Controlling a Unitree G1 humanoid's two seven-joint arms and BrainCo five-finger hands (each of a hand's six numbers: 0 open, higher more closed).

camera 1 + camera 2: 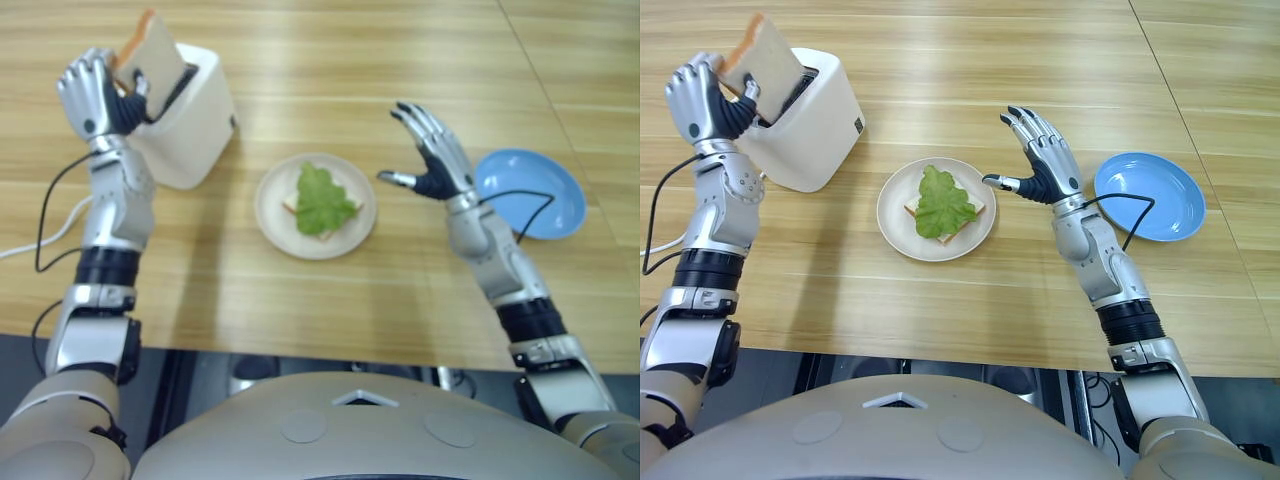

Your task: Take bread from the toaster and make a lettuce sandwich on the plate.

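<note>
Left hand was clamped on a bread slice at the slot of the white toaster | right hand was held spread beside the plate | lettuce leaf was seen lying on a second slice there.

We see a pale wooden table with grain running across and board seams at the right. Soft light gleams on its far part. Below its near edge we make out dark grey floor.

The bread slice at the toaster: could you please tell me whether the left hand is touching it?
Touching. The right eye view shows the left hand with its fingers closed on the bread slice above the toaster.
</note>
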